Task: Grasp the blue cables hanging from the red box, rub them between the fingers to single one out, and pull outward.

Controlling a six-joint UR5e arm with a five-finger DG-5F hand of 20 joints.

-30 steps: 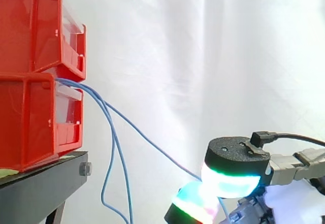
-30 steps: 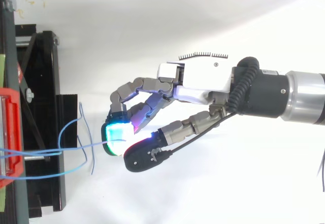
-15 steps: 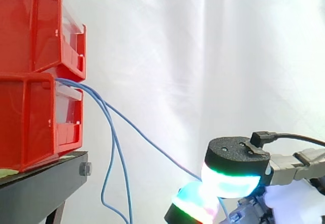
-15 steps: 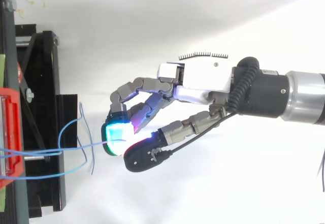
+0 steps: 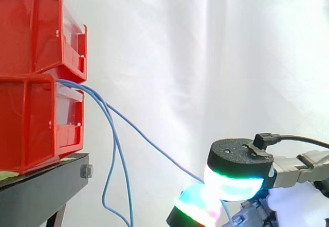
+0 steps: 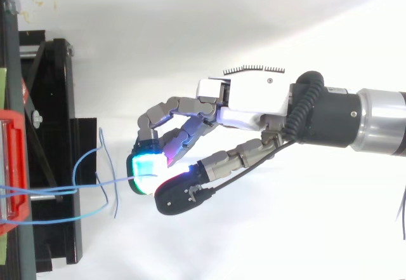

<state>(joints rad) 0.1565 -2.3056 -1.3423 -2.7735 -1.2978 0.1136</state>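
Thin blue cables (image 5: 114, 134) come out of the lower red box (image 5: 36, 119) and hang down beside the black stand. One blue cable (image 5: 154, 147) is drawn out slanting down to the right, away from the rest. It ends between the glowing fingertips (image 5: 234, 183) of my hand (image 6: 244, 112). In the top view the same cable (image 6: 104, 181) runs level from the red box (image 6: 13, 166) to the cyan pad (image 6: 147, 169), where fingers and thumb pinch it. The other cables (image 6: 104, 156) loop loosely near the stand.
A second red box (image 5: 36, 29) sits stacked on the lower one. Both rest on a black stand (image 5: 41, 188) at the left, before a white curtain. The arm comes in from the right.
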